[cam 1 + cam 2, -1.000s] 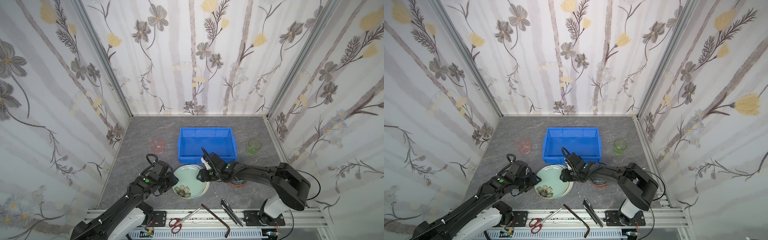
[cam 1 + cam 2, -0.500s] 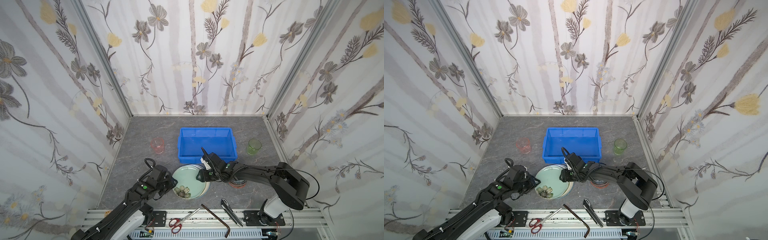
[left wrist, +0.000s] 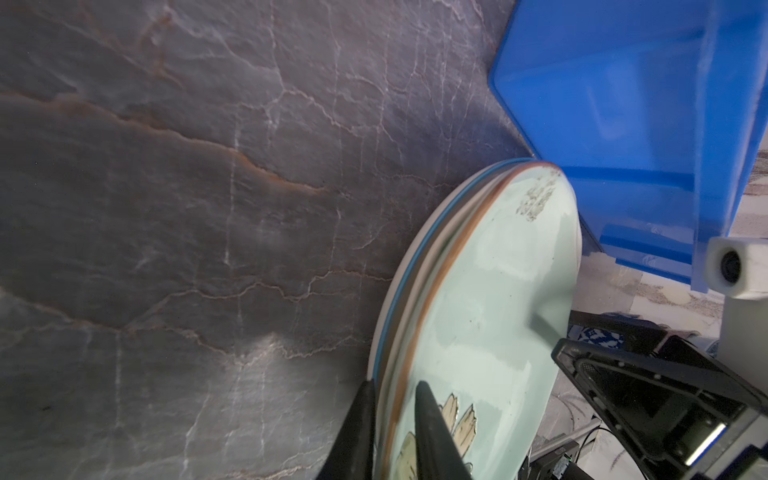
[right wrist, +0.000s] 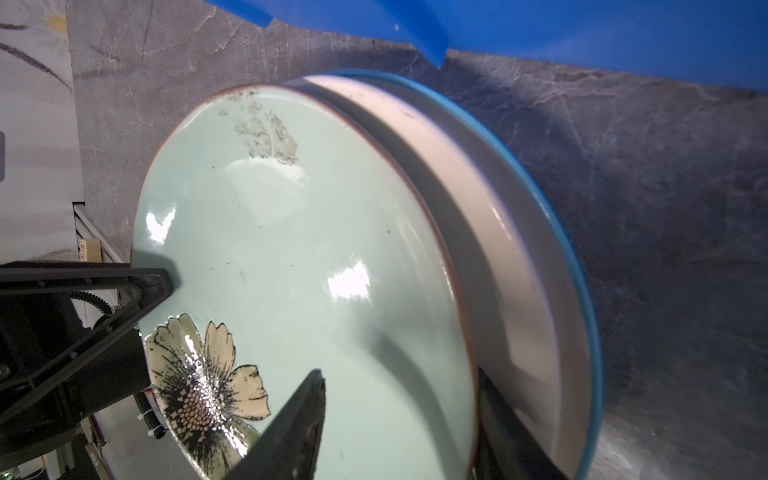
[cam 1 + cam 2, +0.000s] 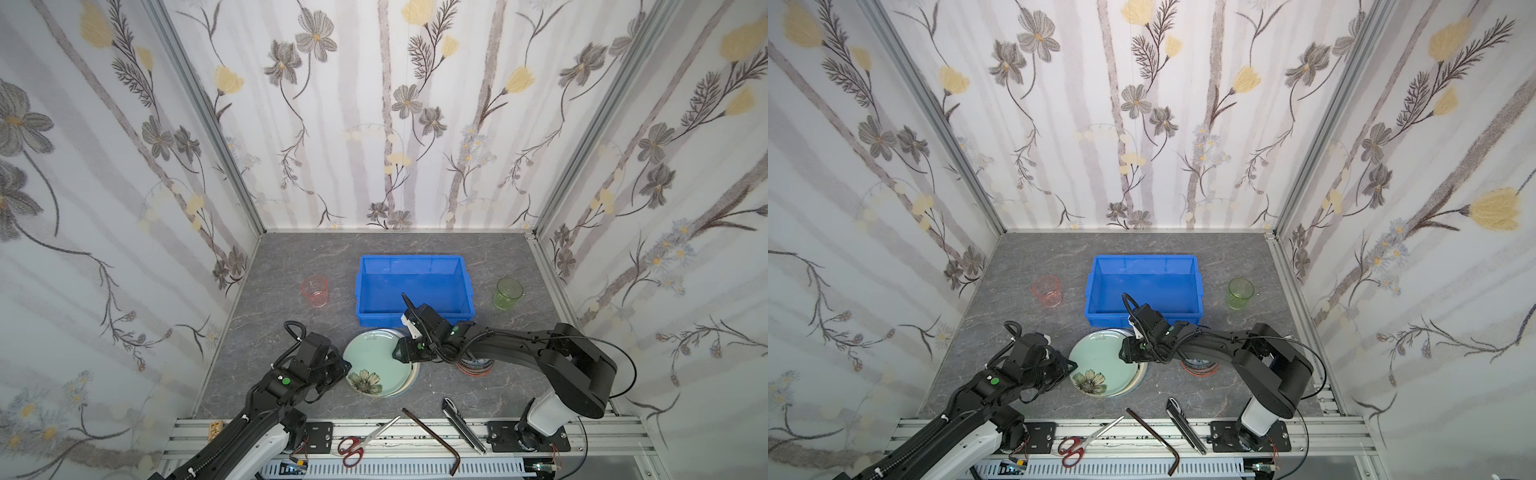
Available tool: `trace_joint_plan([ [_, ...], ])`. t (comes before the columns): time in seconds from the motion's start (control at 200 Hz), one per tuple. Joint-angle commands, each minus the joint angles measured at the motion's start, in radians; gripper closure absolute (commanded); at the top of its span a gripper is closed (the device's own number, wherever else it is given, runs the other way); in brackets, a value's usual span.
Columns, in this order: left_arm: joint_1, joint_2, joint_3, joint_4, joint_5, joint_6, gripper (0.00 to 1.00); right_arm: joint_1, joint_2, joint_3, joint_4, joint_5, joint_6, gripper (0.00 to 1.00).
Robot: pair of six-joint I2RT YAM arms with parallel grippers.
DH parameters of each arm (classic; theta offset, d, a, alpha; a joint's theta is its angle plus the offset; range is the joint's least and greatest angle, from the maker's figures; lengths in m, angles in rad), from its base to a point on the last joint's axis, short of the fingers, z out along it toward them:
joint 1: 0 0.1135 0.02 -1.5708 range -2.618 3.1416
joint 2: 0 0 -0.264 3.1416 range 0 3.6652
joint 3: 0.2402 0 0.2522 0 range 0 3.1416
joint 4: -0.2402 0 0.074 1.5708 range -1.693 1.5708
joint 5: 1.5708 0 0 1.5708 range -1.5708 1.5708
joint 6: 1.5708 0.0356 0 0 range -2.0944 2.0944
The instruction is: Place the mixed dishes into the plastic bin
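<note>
A mint-green flowered plate (image 5: 374, 357) (image 5: 1100, 359) tops a stack of plates just in front of the blue plastic bin (image 5: 411, 259) (image 5: 1144, 258). My left gripper (image 5: 345, 368) (image 3: 395, 386) is at the stack's left rim, shut on it: one finger lies on the mint plate (image 3: 490, 299), the other against the blue-rimmed bottom plate. My right gripper (image 5: 397, 355) (image 4: 399, 374) stands open astride the mint plate's right rim, one finger above it, one wedged under it, tilting it off the white plate (image 4: 498, 232). Stacked patterned bowls (image 5: 478, 368) are partly hidden under the right arm.
A pink tumbler (image 5: 315, 291) stands left of the bin and a green tumbler (image 5: 508, 293) right of it. Red-handled scissors (image 5: 361, 440), a bent brown rod (image 5: 436, 436) and a folding knife (image 5: 463, 424) lie on the front rail. Walls enclose three sides.
My left gripper has reached the plates' left rim and narrowed its jaws onto it. The right arm has not moved.
</note>
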Motion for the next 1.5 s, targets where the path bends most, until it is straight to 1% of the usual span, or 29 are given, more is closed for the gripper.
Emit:
trace_joint_plan([
  [0.0, 0.002, -0.013, 0.009, 0.107, 0.032, -0.005, 0.83, 0.005, 0.006, 0.007, 0.027, -0.055, -0.004, 0.45],
  [0.365, 0.014, -0.094, 0.011, 0.108, 0.051, 0.03, 1.0, 0.004, -0.005, 0.001, 0.026, -0.048, -0.003, 0.44],
  [0.59, 0.017, -0.11, 0.002, 0.108, 0.059, 0.05, 1.0, -0.001, -0.026, -0.006, 0.025, -0.034, 0.0, 0.42],
  [0.714, 0.018, -0.11, 0.009, 0.108, 0.059, 0.06, 1.0, -0.013, -0.05, -0.011, 0.016, -0.025, 0.0, 0.38],
  [0.939, 0.022, -0.11, 0.017, 0.108, 0.072, 0.077, 1.0, -0.049, -0.095, -0.014, -0.019, -0.007, -0.016, 0.33],
  [1.179, 0.03, -0.109, 0.047, 0.111, 0.11, 0.118, 1.0, -0.09, -0.127, -0.018, -0.057, 0.003, -0.048, 0.32],
  [1.314, 0.041, -0.107, 0.061, 0.117, 0.147, 0.142, 1.0, -0.093, -0.162, -0.011, -0.088, -0.005, -0.073, 0.32],
  [1.329, 0.042, -0.107, 0.062, 0.119, 0.152, 0.145, 1.0, -0.121, -0.168, -0.011, -0.09, -0.006, -0.076, 0.32],
  [1.359, 0.046, -0.106, 0.065, 0.12, 0.164, 0.151, 1.0, -0.13, -0.179, -0.012, -0.096, -0.013, -0.08, 0.32],
  [1.404, 0.053, -0.1, 0.068, 0.127, 0.19, 0.16, 1.0, -0.139, -0.182, -0.013, -0.11, -0.021, -0.087, 0.32],
  [1.419, 0.056, -0.098, 0.071, 0.129, 0.201, 0.163, 1.0, -0.142, -0.211, -0.013, -0.114, -0.026, -0.088, 0.33],
  [1.494, 0.072, -0.083, 0.079, 0.139, 0.252, 0.181, 1.0, -0.157, -0.244, -0.021, -0.126, -0.059, -0.097, 0.34],
])
